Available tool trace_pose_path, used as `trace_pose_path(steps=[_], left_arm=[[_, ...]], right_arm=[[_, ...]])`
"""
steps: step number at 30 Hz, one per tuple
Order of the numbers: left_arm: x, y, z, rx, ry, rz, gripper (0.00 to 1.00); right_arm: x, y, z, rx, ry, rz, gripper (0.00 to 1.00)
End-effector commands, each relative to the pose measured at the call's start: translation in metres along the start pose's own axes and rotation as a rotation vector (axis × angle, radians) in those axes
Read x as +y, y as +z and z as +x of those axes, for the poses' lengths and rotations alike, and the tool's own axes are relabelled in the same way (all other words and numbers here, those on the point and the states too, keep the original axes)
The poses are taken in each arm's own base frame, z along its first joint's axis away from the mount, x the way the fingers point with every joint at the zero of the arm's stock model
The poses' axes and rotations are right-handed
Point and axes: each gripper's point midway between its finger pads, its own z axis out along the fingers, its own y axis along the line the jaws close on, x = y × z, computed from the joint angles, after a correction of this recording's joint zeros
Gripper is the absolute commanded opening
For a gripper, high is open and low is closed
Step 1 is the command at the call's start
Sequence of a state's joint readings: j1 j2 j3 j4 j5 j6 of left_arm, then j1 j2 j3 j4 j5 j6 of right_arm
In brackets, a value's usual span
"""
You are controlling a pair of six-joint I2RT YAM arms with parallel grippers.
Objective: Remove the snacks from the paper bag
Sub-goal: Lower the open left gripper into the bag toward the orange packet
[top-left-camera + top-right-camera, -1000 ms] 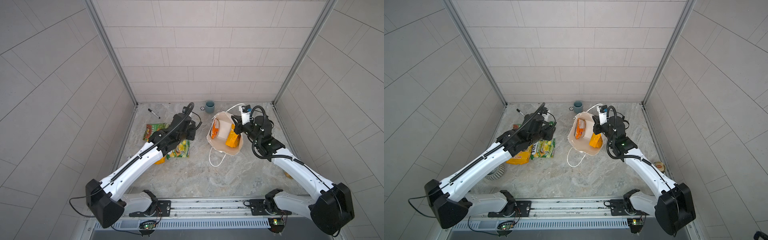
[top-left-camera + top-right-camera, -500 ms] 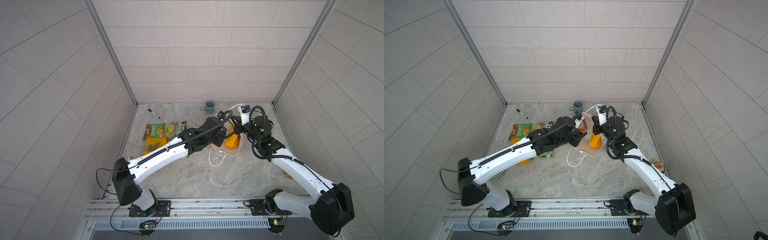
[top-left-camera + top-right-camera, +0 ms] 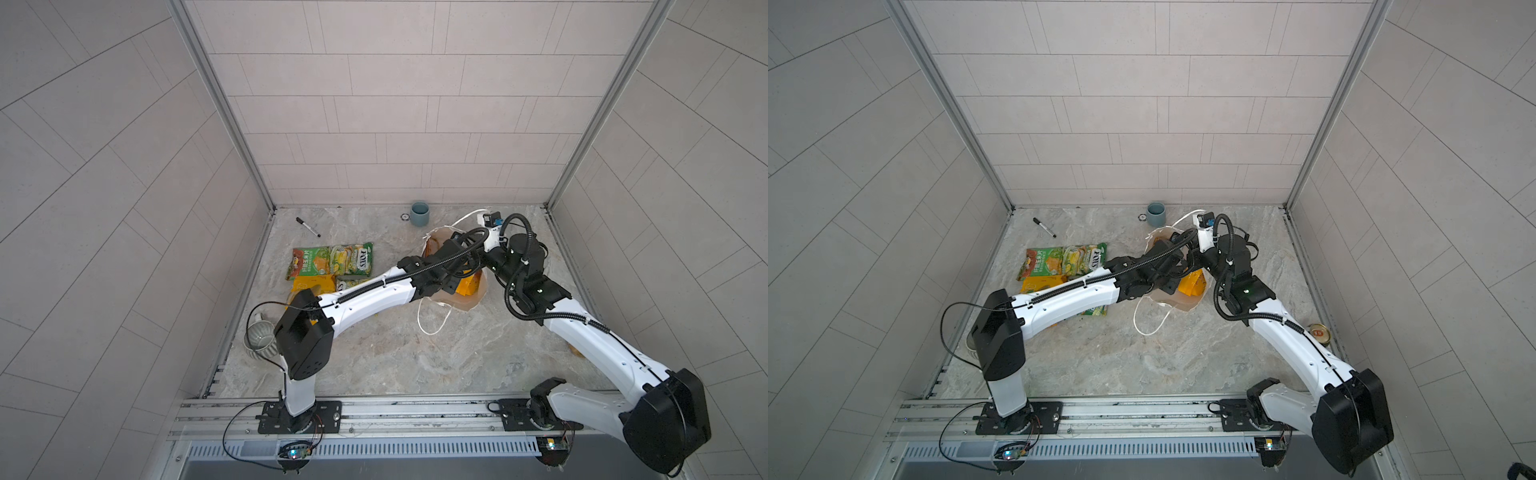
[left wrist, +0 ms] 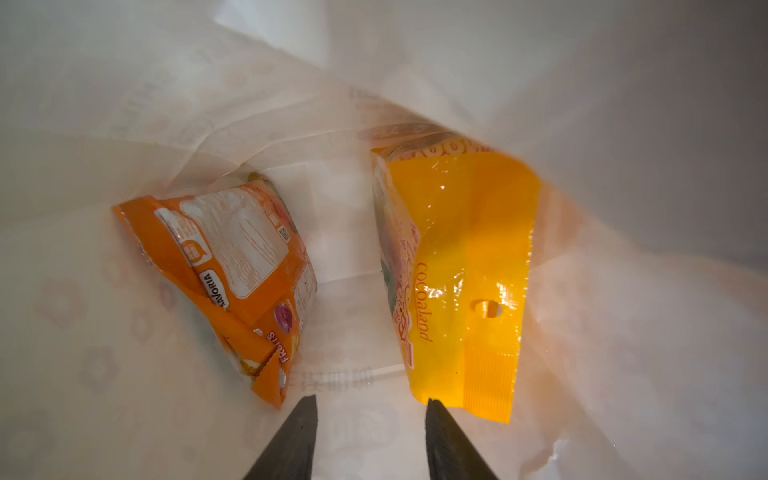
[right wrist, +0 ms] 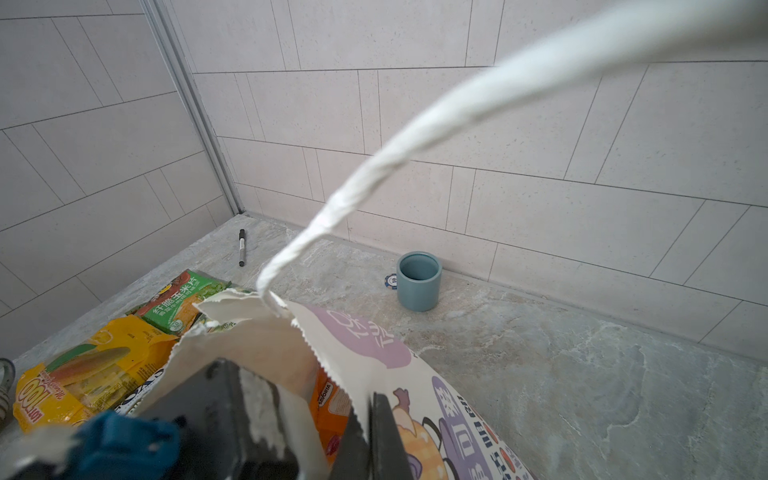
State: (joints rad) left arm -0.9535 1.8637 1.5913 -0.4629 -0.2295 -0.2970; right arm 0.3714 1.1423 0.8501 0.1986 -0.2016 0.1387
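The white paper bag (image 3: pixel 468 302) (image 3: pixel 1183 302) stands open at the table's middle right. My left gripper (image 4: pixel 371 402) is down inside it, open, with nothing between the fingers. Below it lie two snacks: an orange packet (image 4: pixel 232 286) and a yellow packet (image 4: pixel 465 282), whose lower edge is near one fingertip. My right gripper (image 5: pixel 368 409) is shut on the bag's printed rim (image 5: pixel 353 345), holding the mouth open. More snacks lie on the table to the left: a green packet (image 3: pixel 308 262), a yellow-green FOX'S packet (image 3: pixel 353 258) and an orange-yellow one (image 3: pixel 312 285).
A grey-blue cup (image 3: pixel 419 213) and a small round token (image 3: pixel 405 216) stand by the back wall. A black marker (image 3: pixel 308 227) lies at the back left. A striped mug (image 3: pixel 259 340) sits by the left arm's elbow, and a tin (image 3: pixel 1318 332) by the right wall.
My left arm has swung right from the packets on the table and its gripper has gone into the bag's mouth. The right arm has kept its hold on the rim.
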Motion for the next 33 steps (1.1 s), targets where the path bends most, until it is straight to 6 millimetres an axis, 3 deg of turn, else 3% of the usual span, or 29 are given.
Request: trace_pose_path(steps=[1,13,24,33], left_arm=[[0.023,0.010,-0.004,0.007,-0.039,-0.091,0.48],[0.070,0.036,0.011,0.066,-0.072,-0.257,0.53],[0.076,0.063,0.019,0.082,-0.103,-0.250,0.58],[0.073,0.091,0.014,0.040,-0.125,-0.187,0.57]], right_arm=[[0.004,-0.010,-0.024,-0.090,-0.005,-0.009,0.00],[0.002,-0.007,-0.021,-0.081,0.000,-0.003,0.00],[0.003,-0.006,-0.020,-0.079,0.000,-0.008,0.00],[0.004,-0.004,-0.018,-0.075,0.001,-0.013,0.00]])
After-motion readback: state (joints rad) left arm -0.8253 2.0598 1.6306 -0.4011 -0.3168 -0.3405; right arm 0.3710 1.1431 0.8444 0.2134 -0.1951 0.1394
